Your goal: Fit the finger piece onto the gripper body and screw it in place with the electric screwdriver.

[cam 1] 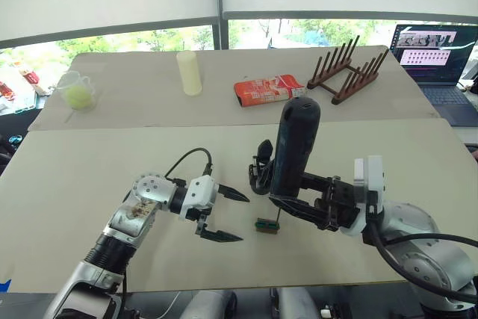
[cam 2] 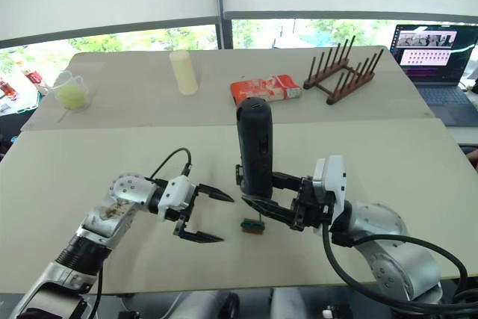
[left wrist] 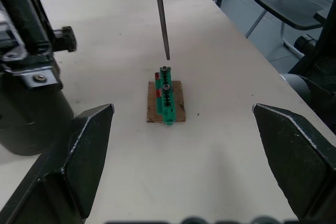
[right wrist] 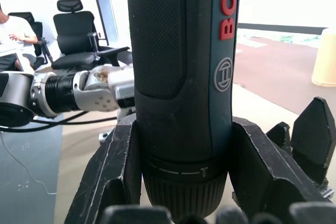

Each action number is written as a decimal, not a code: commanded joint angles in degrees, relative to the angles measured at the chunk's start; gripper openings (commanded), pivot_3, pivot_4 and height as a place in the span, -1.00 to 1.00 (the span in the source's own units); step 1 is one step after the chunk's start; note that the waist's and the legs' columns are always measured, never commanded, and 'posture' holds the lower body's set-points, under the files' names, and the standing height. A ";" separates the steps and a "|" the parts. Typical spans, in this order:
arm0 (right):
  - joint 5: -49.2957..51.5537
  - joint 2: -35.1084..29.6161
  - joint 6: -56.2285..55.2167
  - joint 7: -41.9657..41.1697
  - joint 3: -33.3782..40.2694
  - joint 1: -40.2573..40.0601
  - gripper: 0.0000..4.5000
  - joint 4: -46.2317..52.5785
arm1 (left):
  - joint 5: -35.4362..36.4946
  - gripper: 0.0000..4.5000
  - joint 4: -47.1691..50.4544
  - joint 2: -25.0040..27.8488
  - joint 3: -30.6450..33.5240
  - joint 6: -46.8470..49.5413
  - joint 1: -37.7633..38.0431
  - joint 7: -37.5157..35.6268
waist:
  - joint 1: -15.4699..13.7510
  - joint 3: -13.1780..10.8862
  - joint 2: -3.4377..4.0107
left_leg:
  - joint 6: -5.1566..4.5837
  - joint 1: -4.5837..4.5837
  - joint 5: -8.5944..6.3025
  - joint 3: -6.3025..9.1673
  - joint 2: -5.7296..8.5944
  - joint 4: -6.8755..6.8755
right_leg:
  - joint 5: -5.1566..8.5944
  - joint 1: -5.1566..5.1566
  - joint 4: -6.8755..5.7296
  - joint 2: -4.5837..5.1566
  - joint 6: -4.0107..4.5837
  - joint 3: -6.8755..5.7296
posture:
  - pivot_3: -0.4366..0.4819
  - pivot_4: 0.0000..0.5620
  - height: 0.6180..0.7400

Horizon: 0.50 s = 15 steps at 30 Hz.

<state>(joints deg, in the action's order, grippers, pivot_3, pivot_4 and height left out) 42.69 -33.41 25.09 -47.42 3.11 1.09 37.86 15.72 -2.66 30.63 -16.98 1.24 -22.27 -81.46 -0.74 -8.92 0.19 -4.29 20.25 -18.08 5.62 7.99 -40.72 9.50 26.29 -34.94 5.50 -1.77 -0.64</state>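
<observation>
My right gripper [cam 1: 286, 198] is shut on the electric screwdriver [cam 1: 295, 143], a thick black cylinder held upright above the table. Its thin metal bit [left wrist: 161, 14] points down, the tip just above a small green-and-brown block [cam 1: 267, 225]. The gripper body [cam 1: 261, 168] stands right behind the screwdriver, partly hidden, with one pointed finger sticking up. In the left wrist view it sits beside the block as a black mass [left wrist: 26, 82]. My left gripper [cam 1: 224, 215] is open and empty, just left of the block. I cannot make out a loose finger piece.
On the far table stand a clear cup [cam 1: 77, 91] with yellow-green contents, a pale yellow cylinder [cam 1: 189, 72], a red packet [cam 1: 267, 89] and a wooden rack [cam 1: 349, 71]. A laptop [cam 1: 437, 54] sits at the far right. A seated person [right wrist: 10, 27] is beyond the table.
</observation>
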 commanded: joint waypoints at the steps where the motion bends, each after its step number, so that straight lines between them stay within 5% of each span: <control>1: 0.41 0.37 -2.20 0.15 0.90 0.53 -0.15 2.63 | -0.35 1.00 0.27 -0.51 -0.14 -0.82 -1.37 0.55 | -0.03 0.00 0.00 | 0.00 0.00 0.00 0.00 0.00 0.00 | 0.00 0.00 0.00 0.00 0.00 0.00 | -0.05 -0.47 1.00; 15: -0.94 0.59 -2.48 -0.63 0.42 0.41 -0.15 1.84 | -0.90 1.00 -0.31 -0.84 -0.85 -1.68 -1.02 1.02 | -0.02 0.00 0.00 | 0.00 0.00 0.00 0.00 0.00 0.00 | 0.00 0.00 0.00 -0.01 -0.01 0.00 | -0.05 -0.47 1.00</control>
<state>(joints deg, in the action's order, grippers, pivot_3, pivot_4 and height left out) 41.14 -33.17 25.07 -47.55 2.97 0.94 37.82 15.13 -3.19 30.00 -17.74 1.06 -23.28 -80.59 -0.76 -8.92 0.18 -4.29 20.25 -18.09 5.62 7.99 -40.72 9.50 26.29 -34.94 5.50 -1.78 -0.64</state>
